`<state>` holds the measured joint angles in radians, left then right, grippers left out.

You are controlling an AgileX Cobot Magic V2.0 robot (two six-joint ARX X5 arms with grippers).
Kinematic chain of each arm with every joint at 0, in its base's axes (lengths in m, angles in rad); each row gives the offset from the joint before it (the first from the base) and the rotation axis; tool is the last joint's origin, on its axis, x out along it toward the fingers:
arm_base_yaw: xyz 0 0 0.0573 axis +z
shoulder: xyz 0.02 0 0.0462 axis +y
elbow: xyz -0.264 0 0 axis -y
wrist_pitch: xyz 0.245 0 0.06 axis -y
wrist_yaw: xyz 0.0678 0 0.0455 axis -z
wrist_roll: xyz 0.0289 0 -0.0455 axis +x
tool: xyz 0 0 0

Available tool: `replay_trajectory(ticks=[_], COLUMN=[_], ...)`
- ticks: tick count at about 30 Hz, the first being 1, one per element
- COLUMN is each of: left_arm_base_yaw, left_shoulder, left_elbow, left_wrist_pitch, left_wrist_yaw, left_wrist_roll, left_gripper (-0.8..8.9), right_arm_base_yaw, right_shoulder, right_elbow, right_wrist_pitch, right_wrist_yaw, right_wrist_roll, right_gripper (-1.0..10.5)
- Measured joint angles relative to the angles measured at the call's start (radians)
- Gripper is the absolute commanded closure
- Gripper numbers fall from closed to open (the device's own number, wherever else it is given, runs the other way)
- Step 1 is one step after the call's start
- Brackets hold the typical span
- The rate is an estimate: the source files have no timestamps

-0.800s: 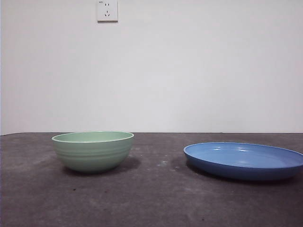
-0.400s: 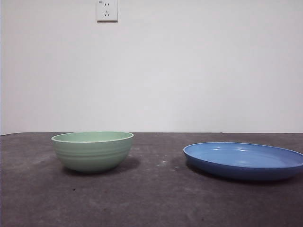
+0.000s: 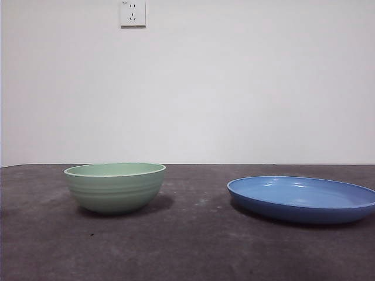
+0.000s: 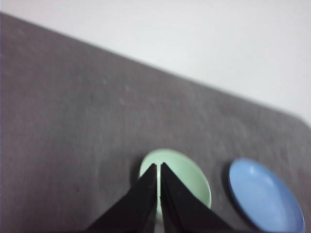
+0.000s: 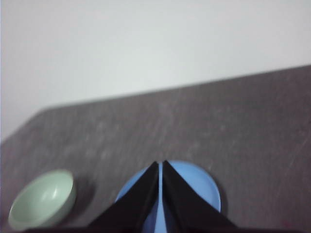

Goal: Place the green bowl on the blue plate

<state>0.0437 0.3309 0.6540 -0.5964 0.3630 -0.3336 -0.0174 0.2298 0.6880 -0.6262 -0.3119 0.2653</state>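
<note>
The green bowl (image 3: 115, 186) stands upright on the dark table at the left of the front view. The blue plate (image 3: 303, 198) lies apart from it at the right. Neither arm shows in the front view. My left gripper (image 4: 159, 167) is shut and empty, high above the green bowl (image 4: 192, 178), with the blue plate (image 4: 265, 196) beside it. My right gripper (image 5: 161, 165) is shut and empty, high above the blue plate (image 5: 201, 183), with the green bowl (image 5: 43, 199) off to one side.
The dark grey table (image 3: 193, 246) runs back to a white wall with a socket (image 3: 133, 12). A bare gap of table separates bowl and plate.
</note>
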Motion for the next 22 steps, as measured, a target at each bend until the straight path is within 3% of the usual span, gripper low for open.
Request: replay_trajectory(ticks=[11, 22], left_arm_base_yaw=[-0.096, -0.21], left_shoulder=[0.172, 0.213], left_elbow=[0.218, 0.272], left_wrist_pitch=[-0.289, -0.484], left_wrist_yaw=[0.114, 0.114], left_wrist_roll=[0.174, 0.242], left_gripper=[8.04, 8.03], right_arm_base_yaw=[0.03, 0.138], right_shoulder=[0.272, 0.32], right_elbow=[0.3, 0.336], right_wrist_pitch=[-0.42, -0.612], right_wrist_yaw=[-0.113, -0.114], right_wrist_roll=[-0.209, -0.27], right_gripper=[9.4, 9.4])
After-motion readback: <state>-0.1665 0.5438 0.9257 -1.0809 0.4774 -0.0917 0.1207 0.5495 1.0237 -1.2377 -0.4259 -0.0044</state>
